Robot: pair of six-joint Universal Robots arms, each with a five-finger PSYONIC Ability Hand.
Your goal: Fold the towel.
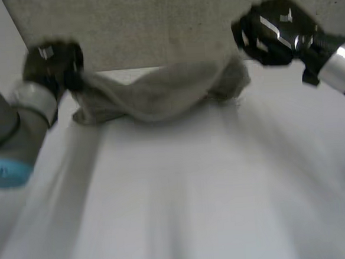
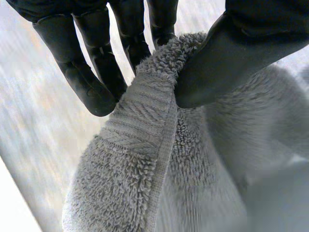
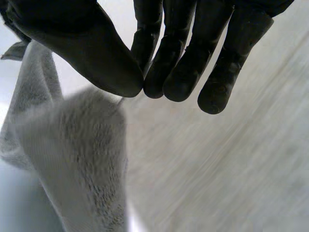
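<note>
Left hand (image 1: 52, 61) and right hand (image 1: 272, 30) fingers (image 2: 91, 82) each pinch an end of the fluffy grey terry towel (image 1: 158, 92), hanging it between them for folding.

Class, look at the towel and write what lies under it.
Under the towel, the white table shows along its sagging lower edge. The left hand pinches its hemmed edge. The table right beneath the bunched cloth is in view, and nothing can be seen lying there.

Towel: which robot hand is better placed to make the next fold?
Left, probably. The left robot hand pinches the towel by its hem between thumb and fingers; the right robot hand is by its other end, hold unclear.
</note>
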